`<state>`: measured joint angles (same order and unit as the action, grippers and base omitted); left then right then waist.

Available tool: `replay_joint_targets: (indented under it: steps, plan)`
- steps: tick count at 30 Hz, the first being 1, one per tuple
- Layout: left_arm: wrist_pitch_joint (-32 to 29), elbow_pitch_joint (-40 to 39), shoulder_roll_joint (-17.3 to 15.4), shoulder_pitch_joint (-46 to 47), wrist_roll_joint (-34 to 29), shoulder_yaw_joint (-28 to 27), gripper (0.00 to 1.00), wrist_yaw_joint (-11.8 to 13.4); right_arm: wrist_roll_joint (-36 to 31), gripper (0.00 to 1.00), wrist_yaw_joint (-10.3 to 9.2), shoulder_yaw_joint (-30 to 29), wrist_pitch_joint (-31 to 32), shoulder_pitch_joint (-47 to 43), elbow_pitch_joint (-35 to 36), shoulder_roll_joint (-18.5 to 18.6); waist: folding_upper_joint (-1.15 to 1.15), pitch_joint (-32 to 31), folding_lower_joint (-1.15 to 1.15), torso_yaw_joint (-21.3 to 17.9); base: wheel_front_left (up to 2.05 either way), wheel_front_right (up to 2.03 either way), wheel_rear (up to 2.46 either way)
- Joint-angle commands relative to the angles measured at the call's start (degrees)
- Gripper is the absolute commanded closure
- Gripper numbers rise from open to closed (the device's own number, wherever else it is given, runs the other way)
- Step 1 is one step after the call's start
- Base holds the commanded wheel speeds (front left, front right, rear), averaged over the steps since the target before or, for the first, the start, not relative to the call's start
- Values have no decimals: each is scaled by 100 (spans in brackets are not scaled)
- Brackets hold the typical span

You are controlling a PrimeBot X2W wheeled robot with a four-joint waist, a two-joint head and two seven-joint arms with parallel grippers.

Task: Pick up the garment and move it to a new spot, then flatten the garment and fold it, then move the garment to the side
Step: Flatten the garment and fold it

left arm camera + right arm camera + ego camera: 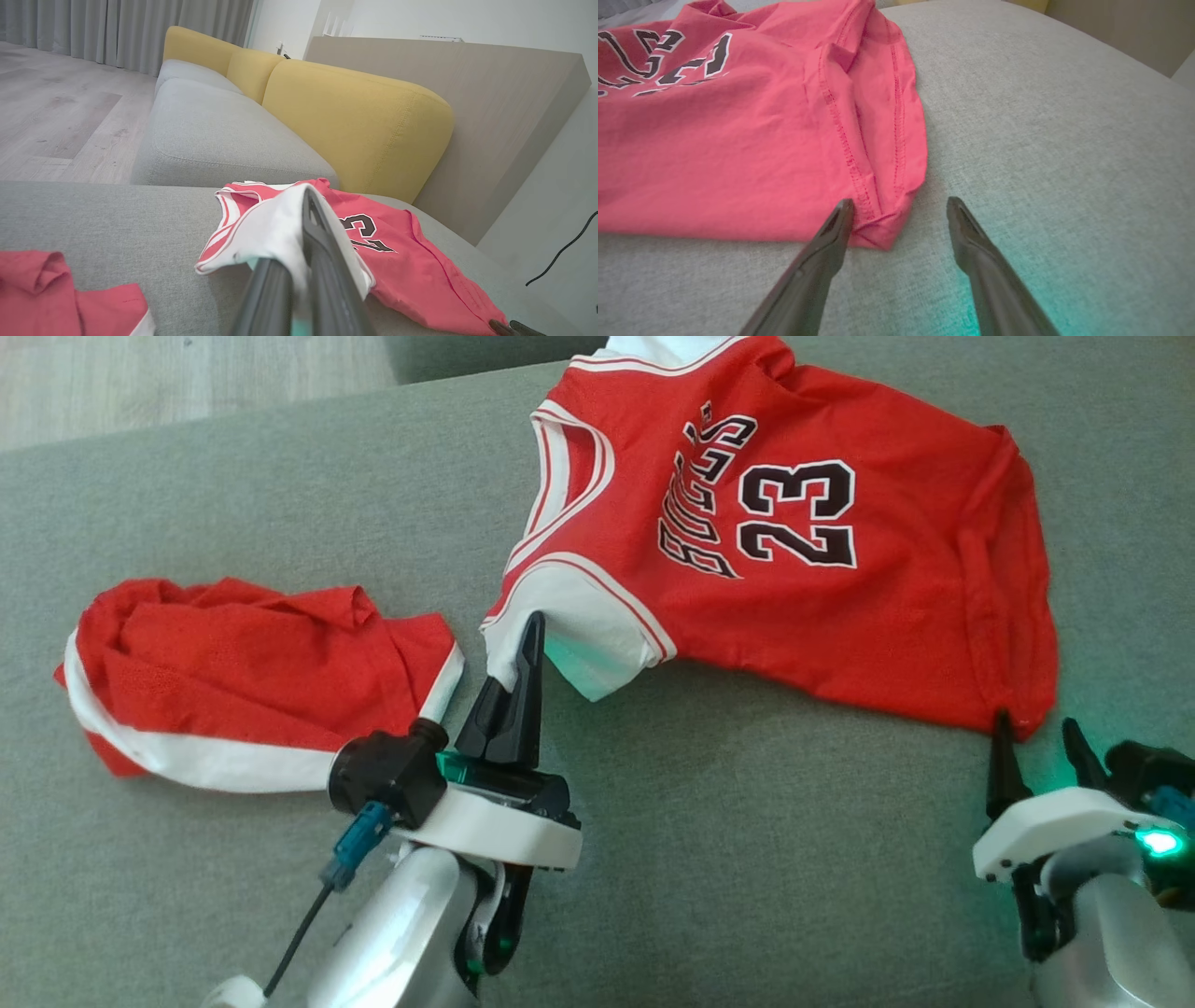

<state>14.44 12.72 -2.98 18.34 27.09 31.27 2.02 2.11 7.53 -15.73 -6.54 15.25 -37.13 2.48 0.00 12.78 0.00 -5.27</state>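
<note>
The left gripper (530,627) is clenched on the white armhole flap of the red basketball jersey with a black 23 (840,616). The right gripper (900,205) is spread, fingers astride the hem corner without pinching it. The jersey lies across the grey fabric cushion (747,859), beside a crumpled red-and-white garment (233,681). A one-sided pull would likely skew and bunch it, and closing too low could catch upholstery.

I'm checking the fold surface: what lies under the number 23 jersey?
The jersey lies on the grey cushion, which shows along its near edge. Its white sleeve is pinched in the left end effector. Anything else beneath the cloth is covered.
</note>
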Motion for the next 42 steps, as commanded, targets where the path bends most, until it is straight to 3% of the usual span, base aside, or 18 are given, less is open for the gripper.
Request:
replay_joint_targets:
  steps: [1, 13, 25, 39, 41, 42]
  plan:
    - [55, -216, 9, 70, -3, -149, 100, 20, 14, 0, -4, 186, -73, 196, 125, 40, 0, -5, 0, -21, 0, 0, 0]
    - [55, -157, 10, 73, 40, -98, 100, 28, 231, 0, -4, 715, -167, 91, 200, 40, 0, -53, 0, -53, 0, 0, 0]
    - [55, -102, 10, 119, 32, -50, 100, 9, -280, 0, -4, -75, 42, 150, 42, 40, 0, 12, 0, 8, 0, 0, 0]
    - [56, -68, 10, 107, -6, -50, 100, -17, -66, 1, -4, -27, -52, 385, -508, 40, 0, -1, 0, 22, 0, 0, 0]
    - [56, -52, 10, 104, -15, -50, 100, -25, 31, 85, -4, -2, -73, 426, -608, 40, 0, -10, 0, 30, 0, 0, 0]
    - [56, -40, 10, 102, -20, -54, 100, -29, 61, 100, -4, 9, -95, 442, -654, 40, 0, -21, 0, 33, 0, 0, 0]
